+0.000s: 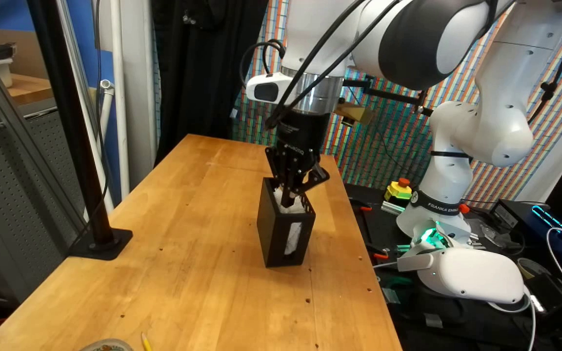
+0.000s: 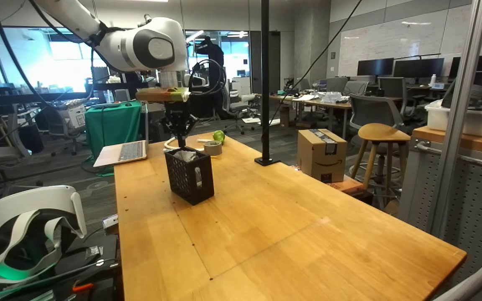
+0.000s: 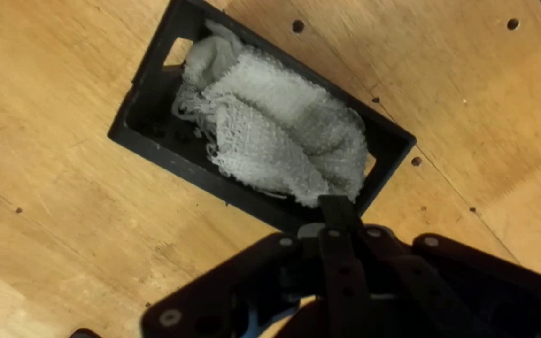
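I see an off-white, loosely woven cloth (image 3: 270, 122) crumpled inside a black rectangular bin (image 3: 195, 171), its frayed, loopy edge on the left in the wrist view. The bin stands upright on the counter (image 1: 188, 234), toward the right side in an exterior view. Its walls hide most of the cloth's lower part. My gripper (image 3: 337, 205) has its fingers together, tips at the cloth's edge; whether they pinch a fold I can't tell.

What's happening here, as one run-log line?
Gripper: shut, tips at white cloth; hold: unclear; cloth: inside black box; box: upright on wooden table
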Robot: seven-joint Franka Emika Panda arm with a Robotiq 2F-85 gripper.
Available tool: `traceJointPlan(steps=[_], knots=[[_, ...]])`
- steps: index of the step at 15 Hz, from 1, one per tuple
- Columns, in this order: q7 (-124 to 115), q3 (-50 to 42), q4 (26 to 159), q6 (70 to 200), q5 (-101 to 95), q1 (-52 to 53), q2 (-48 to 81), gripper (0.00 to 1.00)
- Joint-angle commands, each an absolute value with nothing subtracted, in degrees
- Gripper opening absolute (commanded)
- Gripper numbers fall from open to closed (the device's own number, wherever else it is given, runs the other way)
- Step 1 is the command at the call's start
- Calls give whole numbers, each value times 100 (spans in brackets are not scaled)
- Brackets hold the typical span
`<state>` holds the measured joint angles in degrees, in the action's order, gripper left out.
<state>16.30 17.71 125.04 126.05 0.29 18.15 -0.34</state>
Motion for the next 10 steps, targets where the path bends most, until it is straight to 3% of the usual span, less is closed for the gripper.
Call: traceJointPlan(steps=[1, 10], knots=[[1776, 1704, 12718, 13146, 368, 1738, -185, 3], [1044, 1744, 12773, 12365, -1220, 1726, -596, 3]])
